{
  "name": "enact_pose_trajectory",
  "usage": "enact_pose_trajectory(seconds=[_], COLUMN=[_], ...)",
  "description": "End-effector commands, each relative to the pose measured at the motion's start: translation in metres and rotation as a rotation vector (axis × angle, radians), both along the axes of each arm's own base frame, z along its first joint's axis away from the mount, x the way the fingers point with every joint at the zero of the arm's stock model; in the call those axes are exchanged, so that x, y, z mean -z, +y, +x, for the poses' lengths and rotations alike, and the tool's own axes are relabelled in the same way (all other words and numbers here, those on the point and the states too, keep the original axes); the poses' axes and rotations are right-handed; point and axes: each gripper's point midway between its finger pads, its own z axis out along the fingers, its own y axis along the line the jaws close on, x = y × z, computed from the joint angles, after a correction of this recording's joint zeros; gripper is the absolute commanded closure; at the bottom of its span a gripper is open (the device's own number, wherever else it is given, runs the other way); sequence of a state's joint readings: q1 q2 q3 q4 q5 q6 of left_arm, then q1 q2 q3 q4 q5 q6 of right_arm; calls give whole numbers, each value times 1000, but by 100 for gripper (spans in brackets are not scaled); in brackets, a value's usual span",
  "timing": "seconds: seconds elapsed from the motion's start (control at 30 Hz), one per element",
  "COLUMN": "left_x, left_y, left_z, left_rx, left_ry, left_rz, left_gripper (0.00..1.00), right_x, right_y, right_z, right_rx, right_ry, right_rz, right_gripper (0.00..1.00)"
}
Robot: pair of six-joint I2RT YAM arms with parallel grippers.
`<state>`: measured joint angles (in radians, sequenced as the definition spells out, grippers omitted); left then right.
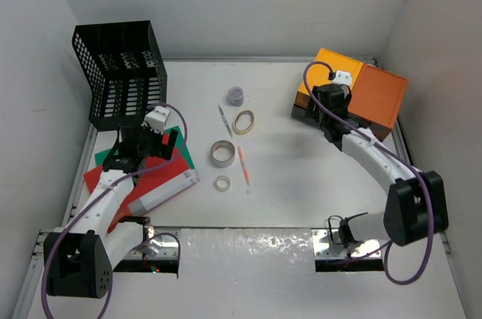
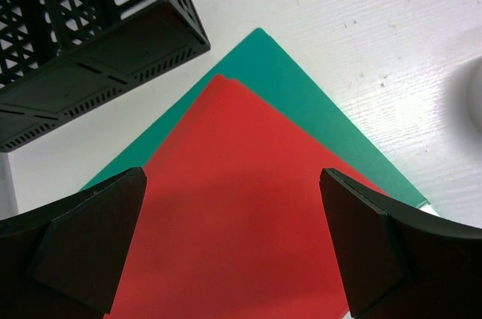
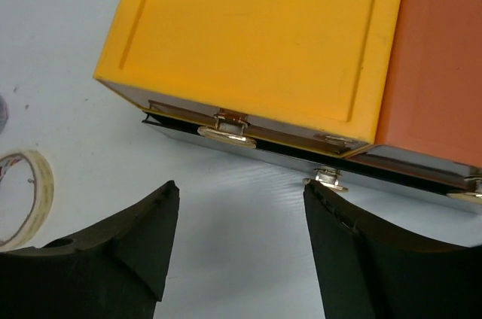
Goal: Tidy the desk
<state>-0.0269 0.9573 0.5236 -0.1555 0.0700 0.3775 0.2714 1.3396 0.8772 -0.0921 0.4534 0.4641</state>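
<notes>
White-walled counter (image 1: 301, 180) spans the view, clutter mid-surface. Above red folder (image 2: 248, 214) the left fingers (image 2: 83, 236) sit wide apart. Facing yellow box (image 3: 256, 33) and its latch (image 3: 230, 128), the right fingers (image 3: 120, 251) are apart, empty. Risk: slipping off the small latch, shoving the box.

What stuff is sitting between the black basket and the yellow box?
In the top view, a small purplish cup, a pen and a tan roll of tape lie between the black mesh rack and the yellow drawer box.
</notes>
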Motion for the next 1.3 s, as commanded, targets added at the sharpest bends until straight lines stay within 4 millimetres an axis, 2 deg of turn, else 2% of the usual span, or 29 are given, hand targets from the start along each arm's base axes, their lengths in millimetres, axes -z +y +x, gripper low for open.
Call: enact_pose_trajectory(seconds=[0.0, 0.1, 0.2, 0.3, 0.57, 0.73, 0.77, 0.8, 0.87, 0.9, 1.03, 1.17, 1.27], left_x=[-14, -12, -11, -11, -4, -6, -7, -6, -6, -5, -6, -6, -9], left_y=[-2, -2, -4, -6, -6, -5, -4, -5, -5, -5, -6, -6, -5], left_z=[10, 10, 10, 9, 9, 9, 10, 9, 9, 8, 8, 8, 8], left_rx=[20, 24, 40, 48, 49, 45, 42, 43, 45, 46, 51, 52, 49], left_ry=[-32, -28, -25, -25, -4, -5, -10, -7, -6, -2, -4, -6, -14], left_rz=[-3, 0, -5, -8, -6, -4, -3, -4, -4, -5, -7, -4, -4], left_gripper=[0, 0, 0, 0, 0, 0, 0, 0, 0, 0, 0, 0, 0], right_x=[-4, 10, 14, 8, 12, 22, 23, 22, 23, 22, 26, 34, 29], right_y=[3, -4, -4, -2, 0, -5, -10, -12, -17, -18, -15, 8, 31], right_z=[22, 30, 40, 50, 70, 65, 61, 60, 54, 53, 51, 46, 37], right_rx=[93, 183, 219, 230, 261, 291, 308, 323, 344, 351, 338, 291, 270], right_ry=[-55, -40, -46, -62, -59, -40, -45, -56, -59, -62, -49, -42, -58], right_rz=[64, 26, 10, -12, -67, -85, -91, -94, -106, -112, -102, -74, -104], right_gripper=[32, 31, 32, 35, 39, 42, 44, 54, 65, 77, 99, 100, 100])
